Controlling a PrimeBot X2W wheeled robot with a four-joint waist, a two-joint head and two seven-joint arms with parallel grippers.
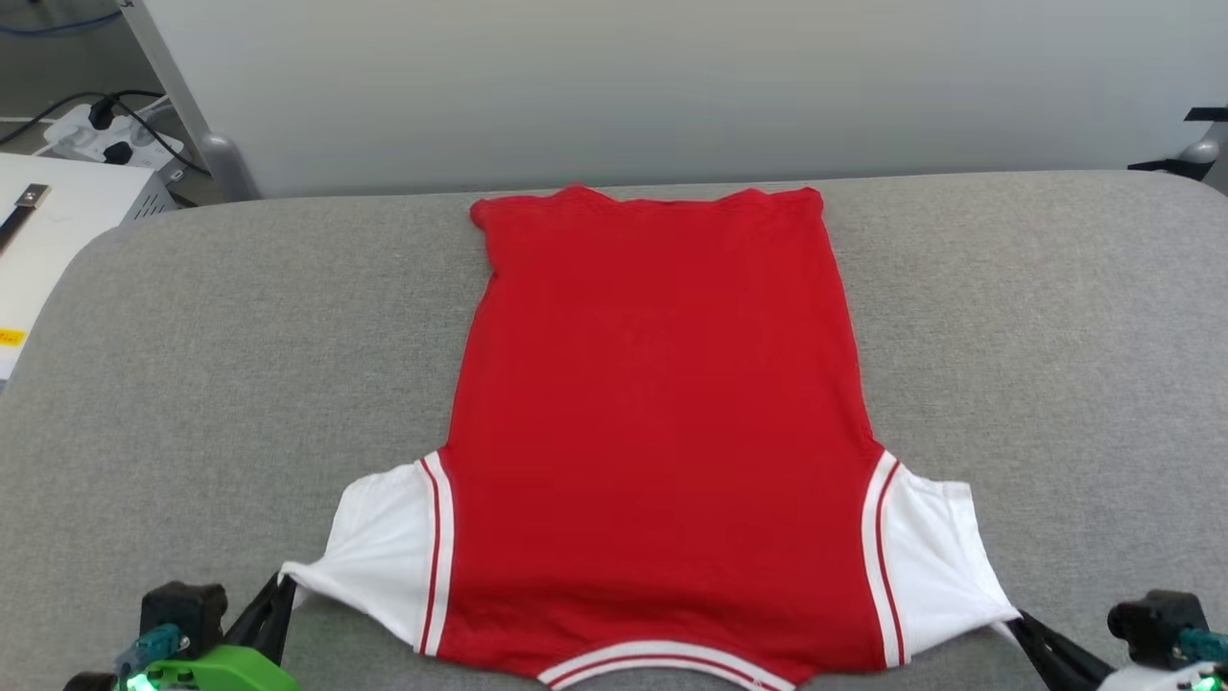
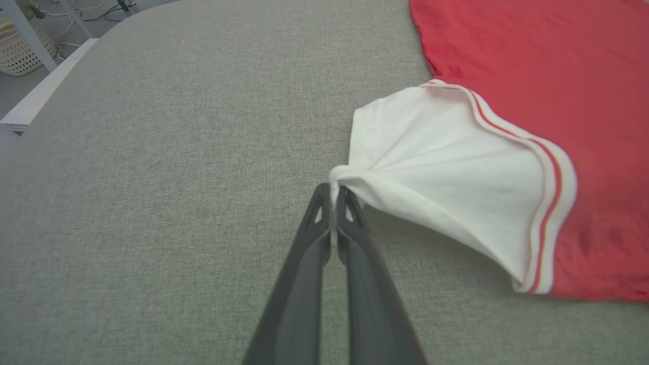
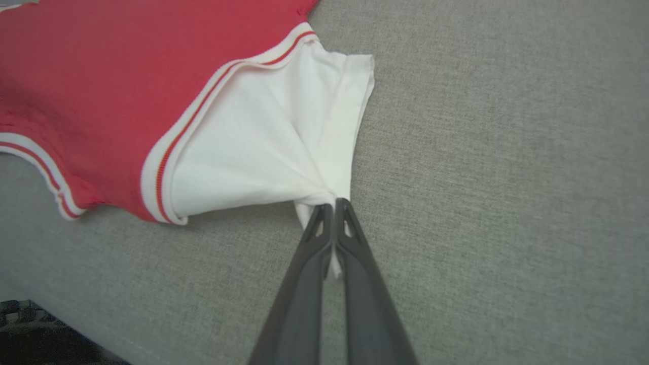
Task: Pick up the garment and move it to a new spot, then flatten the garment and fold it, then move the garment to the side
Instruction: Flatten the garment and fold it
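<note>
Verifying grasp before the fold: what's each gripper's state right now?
Left gripper: shut on the garment, pinching the left-side sleeve at its corner.
Right gripper: shut on the garment, pinching the right-side sleeve at its corner.

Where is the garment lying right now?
Head view: the garment lies flat, centred on the grey surface, collar toward the robot, sleeves pinched by left gripper and right gripper.

Slim dark-grey fingers (image 2: 304, 284) with triangular tip cut-outs; green left wrist housing (image 1: 216, 667)

No legible text on garment (image 1: 662, 413); yellow sticker (image 1: 10, 337) on white box (image 1: 67, 216) unreadable.
</note>
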